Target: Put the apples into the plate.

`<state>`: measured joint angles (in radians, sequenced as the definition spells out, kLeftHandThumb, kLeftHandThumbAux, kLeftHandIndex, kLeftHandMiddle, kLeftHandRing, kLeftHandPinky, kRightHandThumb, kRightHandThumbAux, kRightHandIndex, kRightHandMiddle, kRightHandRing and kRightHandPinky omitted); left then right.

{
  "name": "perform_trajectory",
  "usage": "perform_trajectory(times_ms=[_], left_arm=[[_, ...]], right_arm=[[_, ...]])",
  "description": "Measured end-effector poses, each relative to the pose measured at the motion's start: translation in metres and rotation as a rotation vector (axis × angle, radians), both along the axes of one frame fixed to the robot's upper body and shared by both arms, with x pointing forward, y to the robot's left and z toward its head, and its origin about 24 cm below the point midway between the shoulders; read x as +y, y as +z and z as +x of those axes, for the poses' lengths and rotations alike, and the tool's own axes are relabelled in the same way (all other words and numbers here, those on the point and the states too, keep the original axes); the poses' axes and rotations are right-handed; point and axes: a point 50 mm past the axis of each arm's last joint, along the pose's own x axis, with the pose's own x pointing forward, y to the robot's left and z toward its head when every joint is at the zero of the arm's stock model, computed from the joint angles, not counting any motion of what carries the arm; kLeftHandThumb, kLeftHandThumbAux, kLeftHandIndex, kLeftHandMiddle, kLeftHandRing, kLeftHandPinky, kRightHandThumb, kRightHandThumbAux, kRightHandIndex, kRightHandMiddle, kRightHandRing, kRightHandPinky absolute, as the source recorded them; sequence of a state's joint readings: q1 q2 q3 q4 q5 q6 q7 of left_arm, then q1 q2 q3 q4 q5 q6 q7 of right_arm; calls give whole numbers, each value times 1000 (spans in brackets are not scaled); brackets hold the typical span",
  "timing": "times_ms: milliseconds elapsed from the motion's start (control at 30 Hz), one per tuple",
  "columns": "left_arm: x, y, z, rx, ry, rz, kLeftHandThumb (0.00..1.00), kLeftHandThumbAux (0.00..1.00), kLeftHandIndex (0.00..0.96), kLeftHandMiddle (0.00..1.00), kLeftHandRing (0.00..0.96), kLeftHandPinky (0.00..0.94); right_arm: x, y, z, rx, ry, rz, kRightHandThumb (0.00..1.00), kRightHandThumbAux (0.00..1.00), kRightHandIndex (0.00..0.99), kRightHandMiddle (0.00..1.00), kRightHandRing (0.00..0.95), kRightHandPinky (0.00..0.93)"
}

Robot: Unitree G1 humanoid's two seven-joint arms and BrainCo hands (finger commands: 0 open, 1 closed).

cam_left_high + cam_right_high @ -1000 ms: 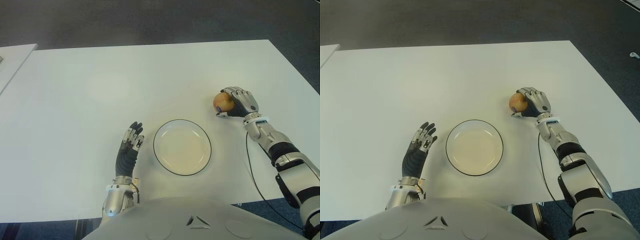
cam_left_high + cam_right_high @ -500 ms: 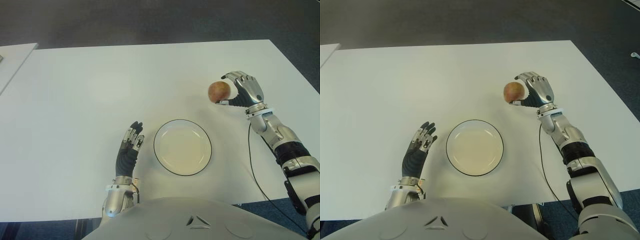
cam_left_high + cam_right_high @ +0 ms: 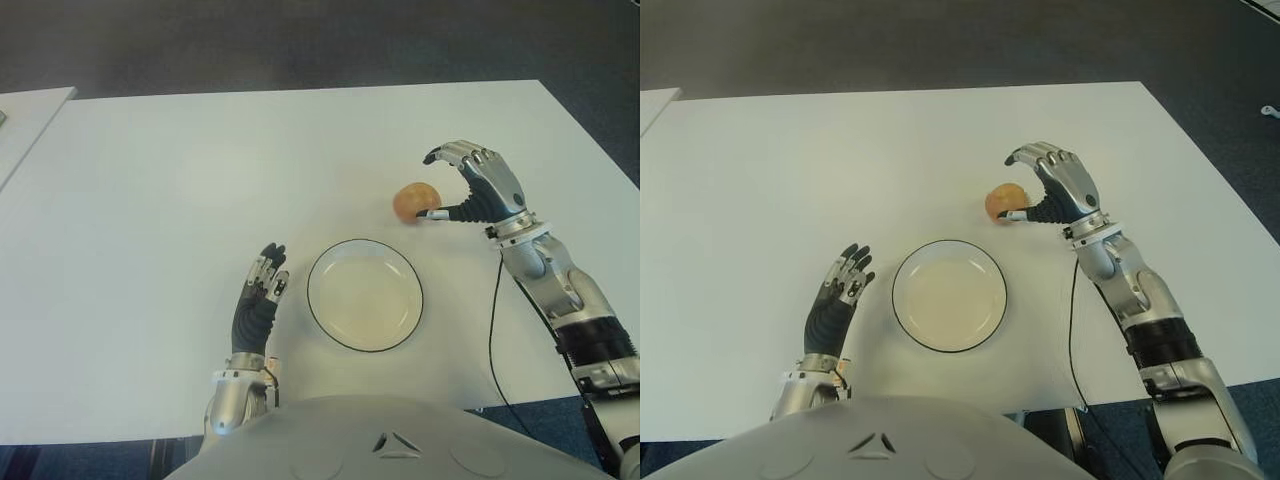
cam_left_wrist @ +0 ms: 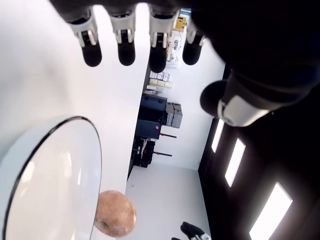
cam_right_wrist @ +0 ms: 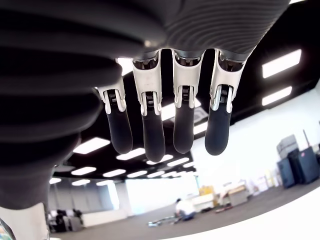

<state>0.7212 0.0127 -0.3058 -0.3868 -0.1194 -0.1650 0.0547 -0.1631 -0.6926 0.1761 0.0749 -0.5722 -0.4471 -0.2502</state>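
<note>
With the apple [image 3: 413, 202] on the bench, we see our right hand [image 3: 474, 188] with fingers spread, only the thumb tip above it. The fruit sits just left of that hand; our left hand [image 3: 259, 298] waits, relaxed, beside the plate on the bench [image 3: 150, 200].

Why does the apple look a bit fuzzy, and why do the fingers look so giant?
In the left eye view the apple looks soft-edged, maybe from moving. In the right wrist view the right hand's fingers sit right at the lens, so they look huge, with bright ceiling lights behind.

Right robot hand [image 3: 478, 186] raised, fingers spread, left robot hand [image 3: 258, 297] flat, relaxed
</note>
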Motion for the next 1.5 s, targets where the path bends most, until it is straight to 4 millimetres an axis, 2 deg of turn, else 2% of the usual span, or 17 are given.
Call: perform_trajectory(times_ms=[267,467,833,1500], left_arm=[[0,0,0,0,-1,0,237,502,111,119,90,113],[0,0,0,0,-2,0,252,494,131,129,96,108],[-1,-1,0,2,-4,2,233,494,107,108,76,88],[-1,-1,0,3,0,-8,250,504,98,110,81,94]], right_arm=[[22,6,-19,42,98,16,709,714,440,856,844,826],[31,7,-24,49,157,17,709,715,440,849,840,826],[29,-2,-23,84,182,-3,709,715,440,843,836,822],[28,-6,-20,80,165,-25,710,715,440,855,847,840]])
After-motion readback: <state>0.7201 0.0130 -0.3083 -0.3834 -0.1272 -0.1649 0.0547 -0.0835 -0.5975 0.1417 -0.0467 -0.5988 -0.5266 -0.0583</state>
